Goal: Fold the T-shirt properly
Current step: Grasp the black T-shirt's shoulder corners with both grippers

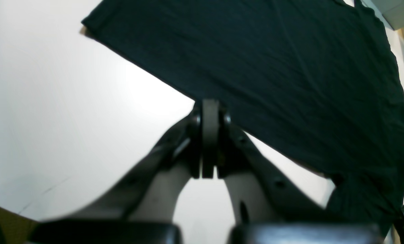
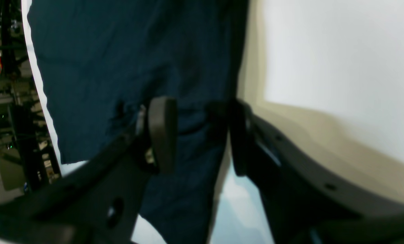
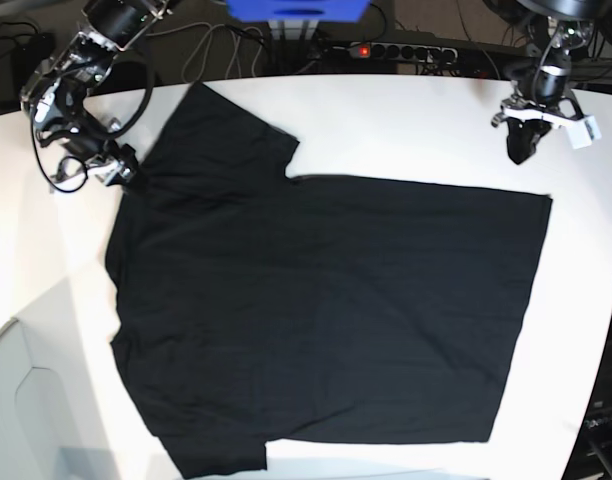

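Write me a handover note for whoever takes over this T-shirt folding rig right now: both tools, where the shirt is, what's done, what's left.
Left tool: shut, empty, hanging off the large black soft fabric T-shirt near its hem corner.
Right tool: jaws apart around the cloth at the shoulder end; no closed grip visible.
T-shirt: spread flat on the white table, plain side up, both sleeves out.
Done: shirt laid out; no fold visible.
Left: every fold, probably starting from the sleeve side.
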